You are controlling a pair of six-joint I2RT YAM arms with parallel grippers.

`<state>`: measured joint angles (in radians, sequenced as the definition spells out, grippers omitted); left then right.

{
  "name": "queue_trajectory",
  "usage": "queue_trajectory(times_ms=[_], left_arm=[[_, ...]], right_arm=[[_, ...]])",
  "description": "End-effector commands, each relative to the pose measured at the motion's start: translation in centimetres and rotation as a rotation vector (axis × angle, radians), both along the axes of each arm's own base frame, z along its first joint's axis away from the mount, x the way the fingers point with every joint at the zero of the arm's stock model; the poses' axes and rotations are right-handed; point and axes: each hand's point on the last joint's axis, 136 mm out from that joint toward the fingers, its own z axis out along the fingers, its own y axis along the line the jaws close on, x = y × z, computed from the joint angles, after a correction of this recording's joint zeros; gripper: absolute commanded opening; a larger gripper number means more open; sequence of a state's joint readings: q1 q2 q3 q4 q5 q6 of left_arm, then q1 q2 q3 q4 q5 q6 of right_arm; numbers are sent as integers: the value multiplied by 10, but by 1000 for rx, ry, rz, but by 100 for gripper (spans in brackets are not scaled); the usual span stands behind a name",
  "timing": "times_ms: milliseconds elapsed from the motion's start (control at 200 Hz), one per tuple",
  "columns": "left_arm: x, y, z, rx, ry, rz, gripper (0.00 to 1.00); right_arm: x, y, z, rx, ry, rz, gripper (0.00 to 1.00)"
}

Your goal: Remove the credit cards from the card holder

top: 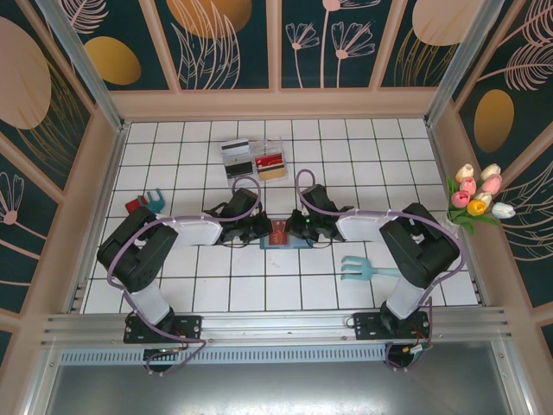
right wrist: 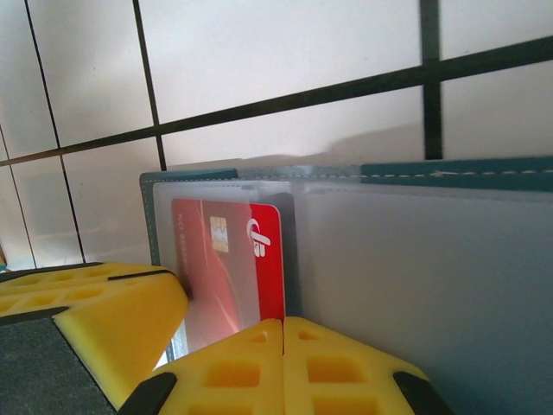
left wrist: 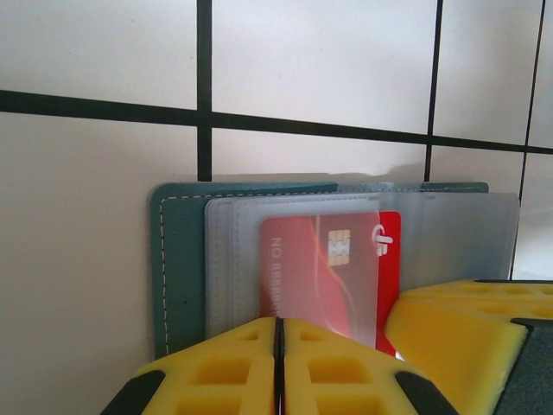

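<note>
At the far left of the white-tiled tabletop (top: pixel 173 285) a dark teal fork (top: pixel 156 200) lies against a small red thing (top: pixel 134 206). The left arm (top: pixel 143 251) bends in from there toward the middle, and its pincer (left wrist: pixel 278 363) is clenched, the yellow pads meeting with no gap over the left part of the red card in the holder. Whether they nip the card I cannot tell. Behind it, nearer the back wall, a clear tray (top: pixel 256 145) holds a striped card (top: pixel 235 153) and a gold card (top: pixel 273 172), with a red strip just behind the gold one. The teal holder lies open and flat at the centre of the tabletop, between the two pincers. In its clear sleeve (left wrist: pixel 233 259) sits the red card (left wrist: pixel 389 251), chip side up, with one long edge poking out past the sleeve. From the right, the right pincer (right wrist: pixel 283 367) is likewise clenched, pads pressed together over the holder at the red card's right long edge. Each wrist view catches a yellow finger of the other pincer close beside its own. Farther right a pale fork (top: pixel 367 270) lies on the tiles by the right arm (top: pixel 423 251), well apart from the holder. A bunch of tulips (top: pixel 478 197) stands at the right wall.
</note>
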<state>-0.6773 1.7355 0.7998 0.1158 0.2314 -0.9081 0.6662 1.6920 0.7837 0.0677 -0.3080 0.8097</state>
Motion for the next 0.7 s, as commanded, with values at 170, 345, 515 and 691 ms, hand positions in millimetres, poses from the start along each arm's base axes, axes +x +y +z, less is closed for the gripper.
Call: queue_trajectory(times_ms=[170,345,515,691], left_arm=[[-10,15,-17,86,35,-2,11],[-9,11,-17,74,38,-13,11],[-9,10,-18,75,43,-19,11],[-10,11,-20,80,50,-18,11]], right_arm=[[-4,-18,-1,-31,9,-9,10],[-6,-10,-1,4,24,20,23],[-6,-11,-6,-16,37,28,27],[-8,-15,-17,-52,59,32,27]])
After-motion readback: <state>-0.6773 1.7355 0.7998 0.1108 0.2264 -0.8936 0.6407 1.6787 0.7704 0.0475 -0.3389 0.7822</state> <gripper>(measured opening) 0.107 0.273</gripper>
